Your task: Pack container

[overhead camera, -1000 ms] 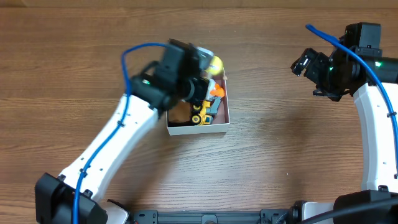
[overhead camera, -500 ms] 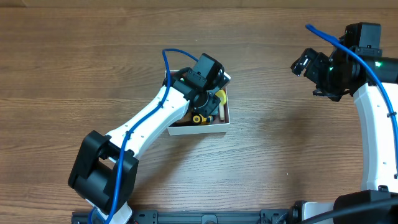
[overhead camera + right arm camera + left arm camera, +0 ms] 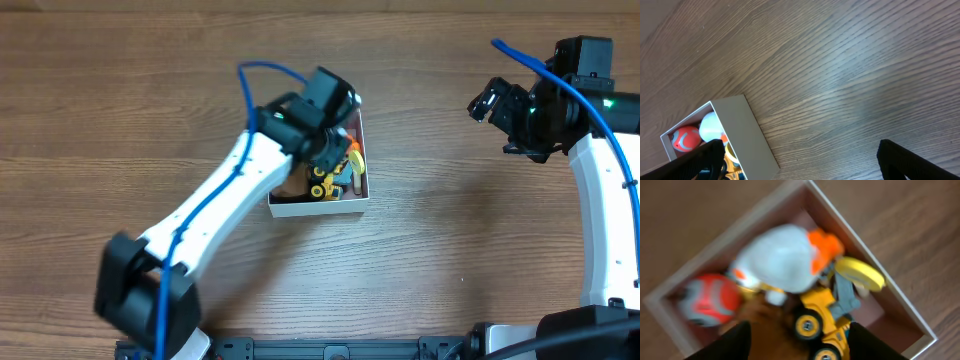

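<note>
The container (image 3: 315,209), a small white-walled box with a pink inside (image 3: 870,312), sits at mid-table. Inside lie a white-and-orange toy (image 3: 777,262), a red-and-white ball (image 3: 705,300), a yellow wheeled vehicle (image 3: 822,320) and a yellow disc (image 3: 860,274). My left gripper (image 3: 338,148) hovers over the box's far part, open (image 3: 797,347), with its dark fingers apart on either side of the vehicle and a brown toy (image 3: 765,325). My right gripper (image 3: 488,103) stands open far to the right (image 3: 800,165) over bare wood. The container's corner (image 3: 747,132) shows beside its left finger.
The wooden tabletop (image 3: 450,250) surrounds the box. The left arm (image 3: 215,205) stretches diagonally from the front left to the box. The right arm (image 3: 605,200) runs along the right edge.
My left gripper has gone from shut to open above the container, and its arm has shifted over the box. The right arm has not moved.
</note>
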